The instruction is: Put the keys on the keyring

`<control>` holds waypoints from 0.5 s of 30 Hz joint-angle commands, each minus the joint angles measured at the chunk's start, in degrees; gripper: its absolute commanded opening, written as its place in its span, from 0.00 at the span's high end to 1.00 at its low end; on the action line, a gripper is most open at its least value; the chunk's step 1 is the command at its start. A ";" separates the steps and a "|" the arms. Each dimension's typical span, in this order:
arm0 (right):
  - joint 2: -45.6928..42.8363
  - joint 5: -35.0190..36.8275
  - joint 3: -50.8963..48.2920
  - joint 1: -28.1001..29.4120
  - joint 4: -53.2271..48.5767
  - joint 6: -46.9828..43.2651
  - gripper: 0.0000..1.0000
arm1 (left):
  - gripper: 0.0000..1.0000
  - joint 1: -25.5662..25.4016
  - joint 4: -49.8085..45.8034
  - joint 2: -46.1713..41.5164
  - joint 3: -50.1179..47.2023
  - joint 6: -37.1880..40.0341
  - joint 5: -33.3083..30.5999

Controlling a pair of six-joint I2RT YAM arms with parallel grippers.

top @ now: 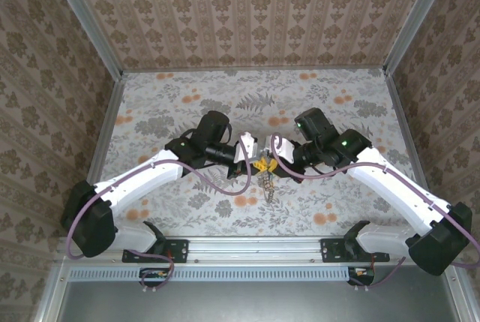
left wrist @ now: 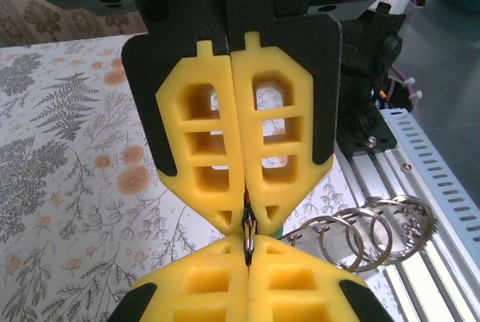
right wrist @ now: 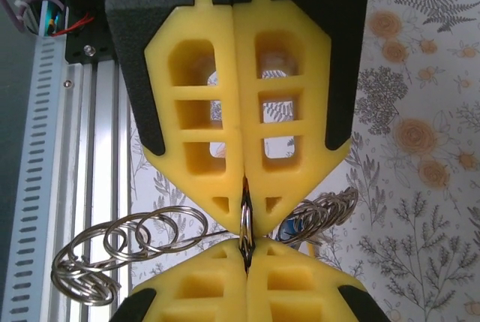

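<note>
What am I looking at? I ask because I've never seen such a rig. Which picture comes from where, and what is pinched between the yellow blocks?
These are two white robot arms, each ending in a two-finger gripper with yellow pads. The overhead picture looks down from above and behind; the other two come from cameras on each wrist. Over the flowered table, the left gripper and right gripper meet tip to tip, both shut on the thin keyring. Silvery rings hang beside it. A green speck beside the pads may be a key; unclear.

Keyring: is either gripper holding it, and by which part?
Both: the left gripper and right gripper are shut, tip to tip, on the thin loop of the keyring; its chain rings dangle free.
</note>
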 commanded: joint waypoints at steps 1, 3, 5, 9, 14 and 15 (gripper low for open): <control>-2.05 -5.34 -2.00 -1.46 6.39 2.34 0.91 | 1.00 -1.26 6.72 -0.53 -0.30 -0.55 1.63; -4.47 -8.37 -4.15 -3.91 8.37 3.19 0.80 | 1.00 -0.78 10.01 -1.46 -1.70 -1.97 2.41; -6.86 -12.31 -6.99 -6.19 10.44 2.98 0.76 | 1.00 0.08 11.81 -1.84 -2.33 -3.51 4.12; -9.82 -18.32 -10.53 -8.89 12.12 3.23 0.71 | 1.00 1.06 15.79 -2.18 -4.01 -6.00 6.21; -10.18 -20.14 -10.88 -10.24 12.73 4.72 0.70 | 1.00 1.69 18.85 -2.46 -5.23 -6.68 7.90; -9.92 -21.02 -10.68 -10.48 12.75 5.01 0.70 | 1.00 1.78 19.01 -2.46 -5.29 -6.59 7.89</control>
